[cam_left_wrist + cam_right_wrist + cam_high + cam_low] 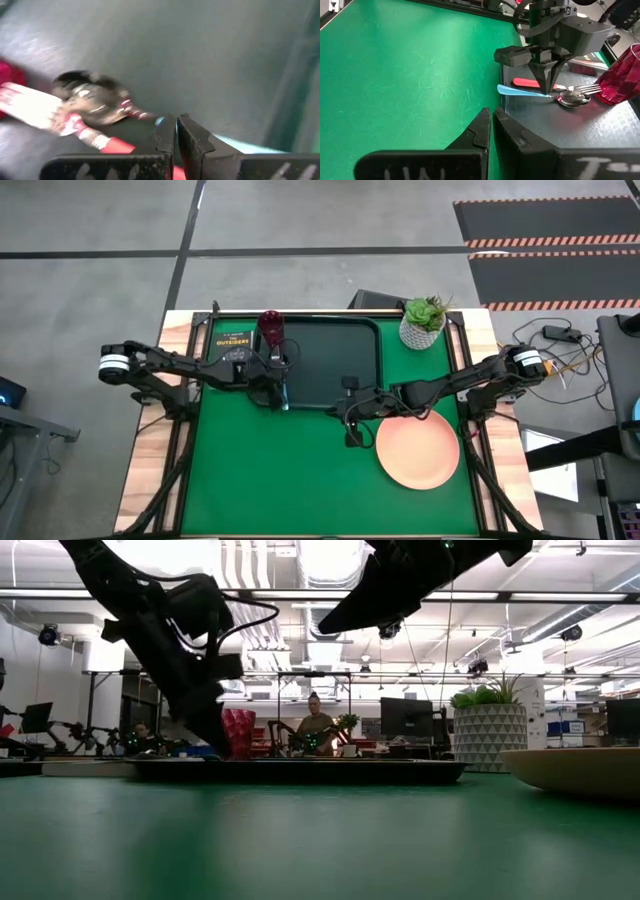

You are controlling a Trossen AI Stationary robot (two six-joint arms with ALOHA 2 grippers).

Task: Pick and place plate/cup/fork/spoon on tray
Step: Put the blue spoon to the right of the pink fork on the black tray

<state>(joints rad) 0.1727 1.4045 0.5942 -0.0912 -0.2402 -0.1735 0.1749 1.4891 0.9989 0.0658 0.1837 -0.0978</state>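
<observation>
My left hand (546, 89) pinches the spoon (540, 93) just inside the tray (362, 345)'s left rim at upper centre; my clenched, empty right hand (349, 423) sits at the plate's upper left.

We can read one title: "THE OUTSIDERS", in pale lettering on the cover of the black book (233, 343), which lies just beside the tray (335, 360) on the left arm's side, in the high view. White marks show on the right wrist's housing (420, 172) and the left wrist's housing (115, 172), but we cannot make them out.
</observation>
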